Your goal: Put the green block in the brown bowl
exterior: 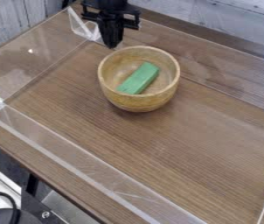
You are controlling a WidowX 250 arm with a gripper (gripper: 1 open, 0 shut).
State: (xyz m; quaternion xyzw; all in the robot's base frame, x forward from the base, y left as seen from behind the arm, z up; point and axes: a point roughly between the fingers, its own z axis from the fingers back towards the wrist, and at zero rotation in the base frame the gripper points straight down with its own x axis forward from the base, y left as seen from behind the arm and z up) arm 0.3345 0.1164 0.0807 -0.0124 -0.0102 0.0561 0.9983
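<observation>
Wood-grain desk (158,166) fills most of the view, dark brown, its grain running on a slant. A low clear plastic wall (52,179) rims it; the near-left edge and the far-left corner catch glare.

Brown bowl (139,99) sits upright toward the far edge of the desk, somewhat left of centre, well clear of all walls. Thick tan rim, paler inside.

Arm: only the lowest part shows, coming in from the top of the view by the desk's far edge. Dark housing, pointing straight down at the desk. The gripper (112,39) hangs just beyond the bowl's far-left rim, above the desk surface and apart from the bowl; no contact with rim or wall that I can make out. Its fingers taper to one dark tip, pressed together with no gap visible, and nothing is between them.

Green block (139,78) lies flat inside the bowl on its floor, long axis slanting from near-left to far-right, roughly central.
</observation>
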